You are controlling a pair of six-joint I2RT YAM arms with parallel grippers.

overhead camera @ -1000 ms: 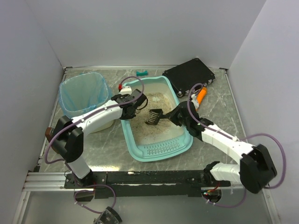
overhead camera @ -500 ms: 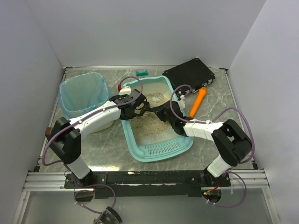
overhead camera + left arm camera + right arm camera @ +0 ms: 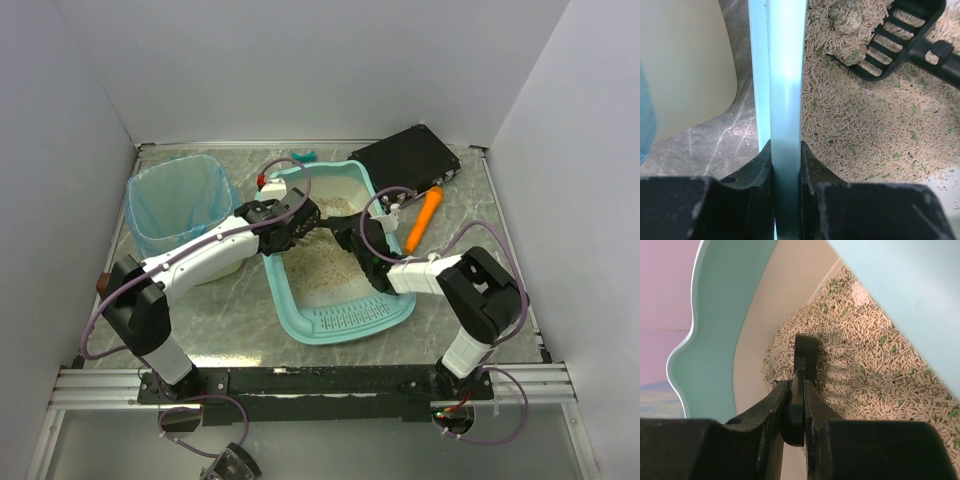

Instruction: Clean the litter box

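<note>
Litter box (image 3: 350,318) sits mid-table (image 3: 230,310), its ribbed slotted lip at the near end, toward the arm bases. Inside lies beige pellet litter (image 3: 875,130) flecked with green, banked against the cream inner wall.

On the box's left rim, the left hand (image 3: 786,165) is clamped. Both fingers press the teal edge from either side, one inside the box and one outside.

The right hand (image 3: 795,405) reaches in from the other side, fingers closed tight on the thin handle of a black slotted scoop (image 3: 921,46). The scoop's head is down in the litter at the far half of the box, and a pale clump (image 3: 847,17) rests on its slots.

Just left of the box stands a white bin lined with a blue bag (image 3: 150,200), close to the held rim. Behind and right, a black case (image 3: 405,160) lies at the back of the table. An orange tool (image 3: 428,215) lies near the box's right side. A small teal piece (image 3: 303,156) sits just past the box's far end.
</note>
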